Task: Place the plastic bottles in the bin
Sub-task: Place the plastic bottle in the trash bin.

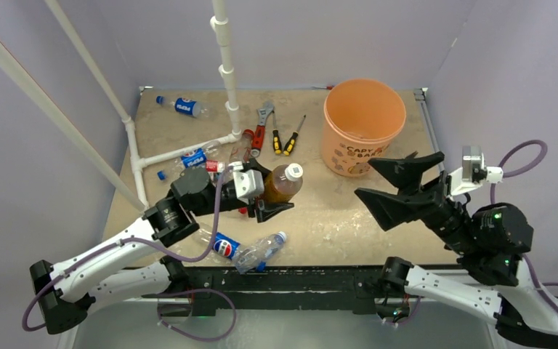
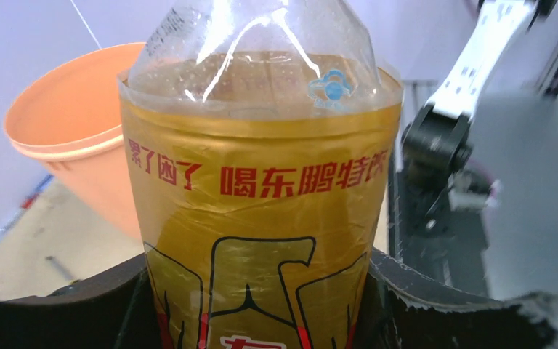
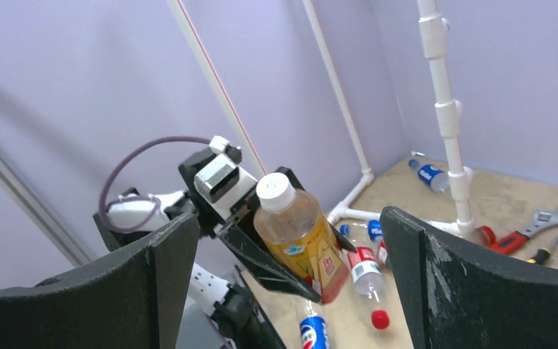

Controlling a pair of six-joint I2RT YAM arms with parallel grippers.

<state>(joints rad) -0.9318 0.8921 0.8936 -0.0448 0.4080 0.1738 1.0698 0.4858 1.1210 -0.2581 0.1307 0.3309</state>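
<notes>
My left gripper (image 1: 276,187) is shut on the amber-filled bottle (image 1: 285,182) with a white cap and holds it tilted above the table's middle; the bottle fills the left wrist view (image 2: 261,182). The orange bin (image 1: 349,156) stands at the back right, to the right of the held bottle, and also shows in the left wrist view (image 2: 65,131). My right gripper (image 1: 367,178) is open and empty, raised beside the bin and pointing left at the held bottle (image 3: 298,233). A Pepsi bottle (image 1: 225,246) and a clear bottle (image 1: 263,251) lie near the front edge. Other bottles (image 1: 196,157) lie by the pipe, and one (image 1: 182,106) at the back left.
A white pipe frame (image 1: 225,73) stands at the back left. A red-handled wrench (image 1: 261,123) and two yellow-black screwdrivers (image 1: 287,138) lie between the pipe and the bin. Purple walls enclose the table on three sides.
</notes>
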